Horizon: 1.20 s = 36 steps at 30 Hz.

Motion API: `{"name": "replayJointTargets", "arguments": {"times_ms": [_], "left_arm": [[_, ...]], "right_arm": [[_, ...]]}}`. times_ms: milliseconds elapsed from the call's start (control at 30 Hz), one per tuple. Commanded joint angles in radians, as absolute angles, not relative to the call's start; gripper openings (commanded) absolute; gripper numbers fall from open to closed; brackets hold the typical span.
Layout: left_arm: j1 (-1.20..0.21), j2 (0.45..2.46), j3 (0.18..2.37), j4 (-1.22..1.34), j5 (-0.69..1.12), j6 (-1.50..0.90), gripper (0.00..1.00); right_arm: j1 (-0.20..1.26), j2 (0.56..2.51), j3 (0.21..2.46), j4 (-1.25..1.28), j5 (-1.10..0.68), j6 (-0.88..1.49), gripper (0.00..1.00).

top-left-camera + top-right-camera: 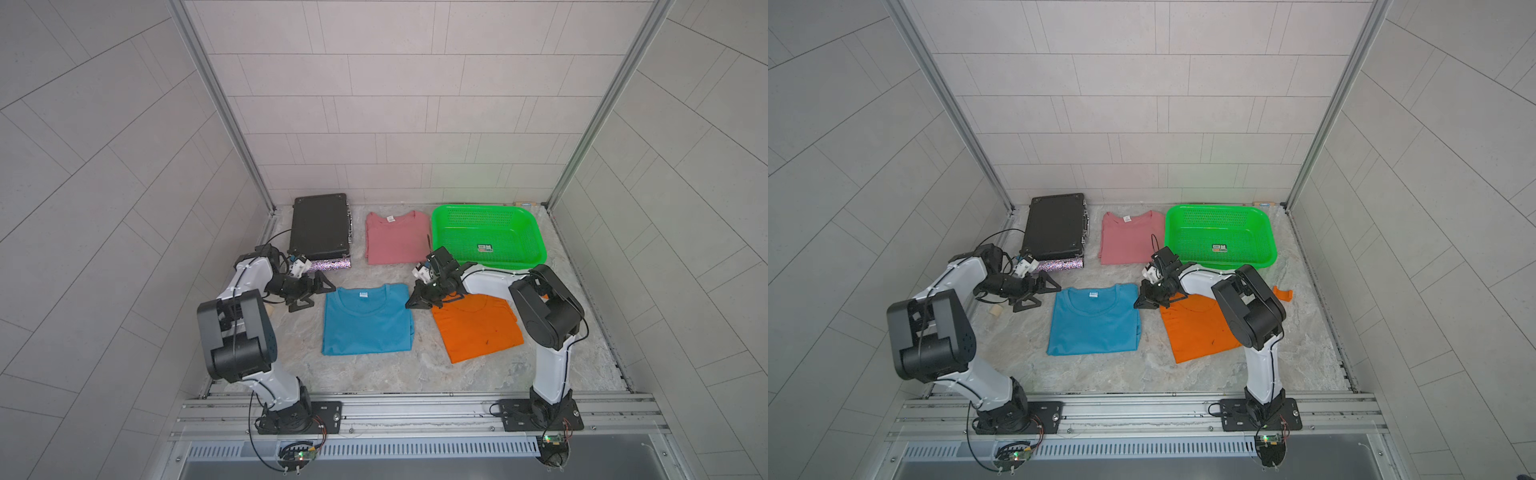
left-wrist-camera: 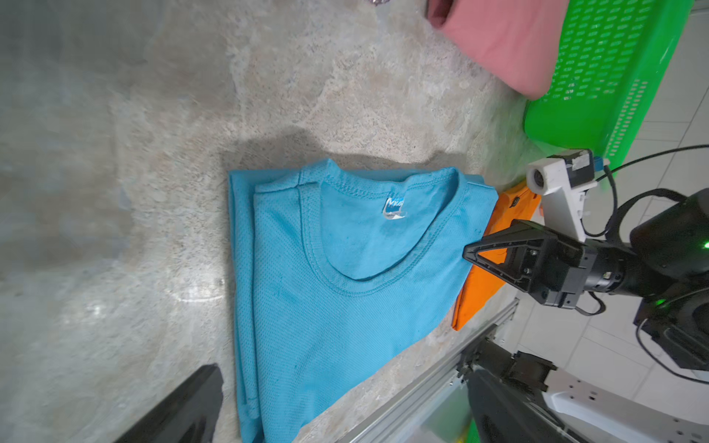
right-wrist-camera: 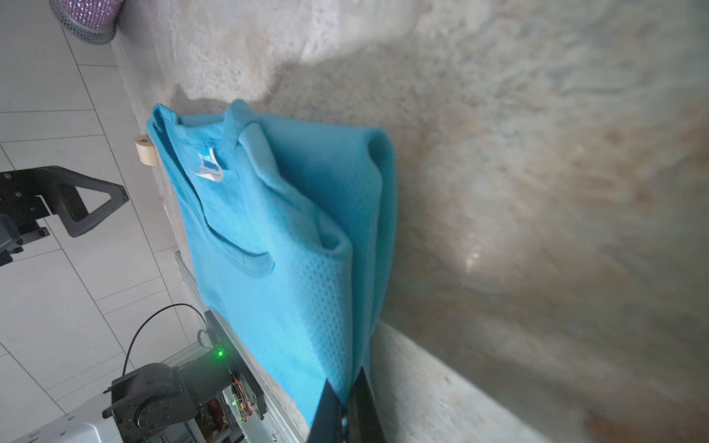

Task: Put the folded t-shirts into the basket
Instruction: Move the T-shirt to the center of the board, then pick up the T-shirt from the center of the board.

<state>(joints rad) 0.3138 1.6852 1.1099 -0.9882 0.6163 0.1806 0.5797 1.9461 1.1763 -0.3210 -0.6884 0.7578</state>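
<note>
Flat teal-blue cloth t-shirt [image 2: 337, 326]: open mesh knit, matt, collar ribbed. Bright green perforated plastic basket [image 2: 598, 76]: smooth, glossy. Dusty pink cloth t-shirt [image 2: 506, 42] beside the basket: matt. Mottled stone-look tabletop [image 2: 172, 191] recorded as rough-grained, faintly sheened.

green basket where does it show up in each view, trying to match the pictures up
In a top view: basket at the table's back right corner, beside the pink t-shirt.
In a top view: basket in the same corner.
Left wrist: the basket's perforated wall shows beside the pink t-shirt.
Right wrist: not in it.
Shared landmark: the teal-blue t-shirt, visible in all four views.
</note>
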Motion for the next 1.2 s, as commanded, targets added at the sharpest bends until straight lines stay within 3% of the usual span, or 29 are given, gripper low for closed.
{"name": "replayJointTargets", "arguments": {"times_ms": [0,167,333,433,867,1167], "left_arm": [[0.304,1.718,1.104,-0.977,0.706,0.135,1.00],[0.289,1.776,1.089,-0.934,0.694,0.135,0.98],[0.281,1.826,1.071,-0.866,0.692,0.125,0.97],[0.278,1.861,1.075,-0.844,0.689,0.128,0.94],[0.244,1.916,1.066,-0.783,0.681,0.121,0.89],[0.230,1.947,1.082,-0.783,0.684,0.119,0.74]], "right_arm": [[0.573,1.905,1.182,-0.350,-0.660,0.746,0.05],[0.571,1.914,1.191,-0.345,-0.661,0.770,0.20],[0.566,1.888,1.166,-0.314,-0.645,0.784,0.46],[0.552,1.882,1.148,-0.285,-0.641,0.795,0.51],[0.542,1.996,1.187,-0.244,-0.641,0.804,0.56],[0.542,2.045,1.190,-0.197,-0.671,0.817,0.55]]}}
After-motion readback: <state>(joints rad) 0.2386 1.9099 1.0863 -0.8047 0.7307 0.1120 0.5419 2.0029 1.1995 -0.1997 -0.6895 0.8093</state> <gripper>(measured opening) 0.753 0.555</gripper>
